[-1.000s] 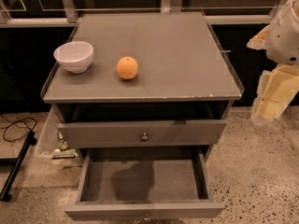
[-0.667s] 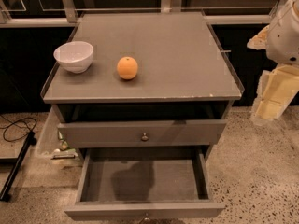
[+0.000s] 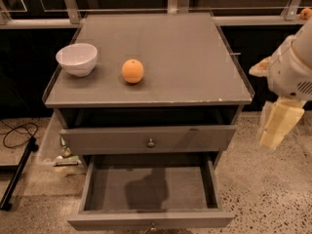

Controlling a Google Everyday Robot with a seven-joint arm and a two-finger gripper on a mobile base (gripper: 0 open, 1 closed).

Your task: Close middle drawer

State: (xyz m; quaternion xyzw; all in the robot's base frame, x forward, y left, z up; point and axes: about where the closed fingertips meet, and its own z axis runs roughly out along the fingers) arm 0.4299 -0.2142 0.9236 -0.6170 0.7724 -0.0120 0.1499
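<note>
The middle drawer [image 3: 151, 219] is pulled far out toward me at the bottom of the camera view. Its low grey front carries a small round knob at the lower edge of the picture. Its inside [image 3: 151, 186] holds nothing but a shadow. My gripper [image 3: 275, 128] hangs at the right of the cabinet, beside its right front corner and above the floor. It is apart from the drawer and touches nothing. The lowest drawer is hidden beneath the open one.
The taller-fronted top drawer [image 3: 148, 139] stands slightly out under the cabinet top [image 3: 185, 52]. A white bowl [image 3: 76, 58] and an orange [image 3: 132, 71] sit on the top. A black stand and cable [image 3: 17, 135] lie on the floor at the left.
</note>
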